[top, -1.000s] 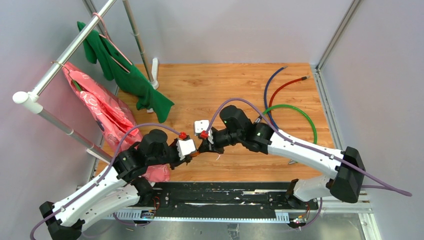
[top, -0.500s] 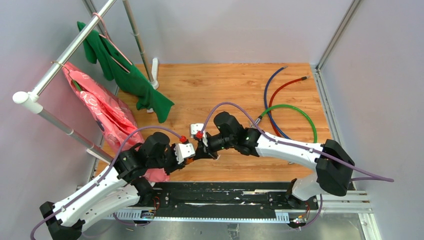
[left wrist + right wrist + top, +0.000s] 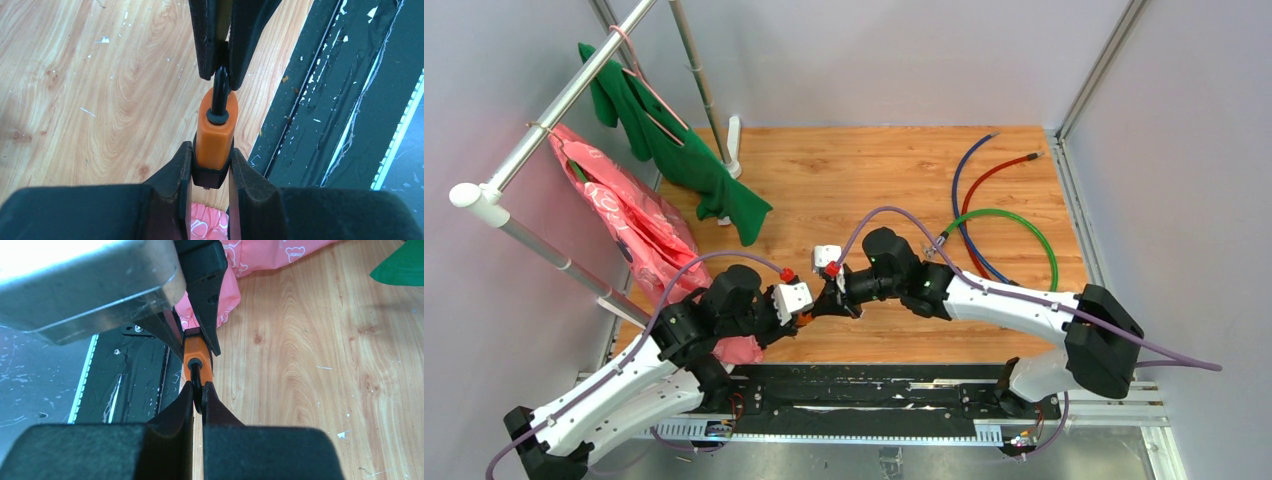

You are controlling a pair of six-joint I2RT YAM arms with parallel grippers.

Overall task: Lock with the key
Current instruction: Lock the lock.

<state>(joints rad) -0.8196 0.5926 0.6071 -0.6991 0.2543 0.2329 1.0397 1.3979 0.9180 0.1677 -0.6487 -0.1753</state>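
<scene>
Here the orange padlock [image 3: 214, 135] points lengthwise toward the key [image 3: 220, 95]

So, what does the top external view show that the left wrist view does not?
Only the top external view: the green garment on the rack, and the green hose. Only the left wrist view, clearly: the left gripper shut on the orange lock, and the right gripper pinching a black piece that sticks out of it. Both: the wooden table, the pink bag, the two grippers tip to tip.
</scene>
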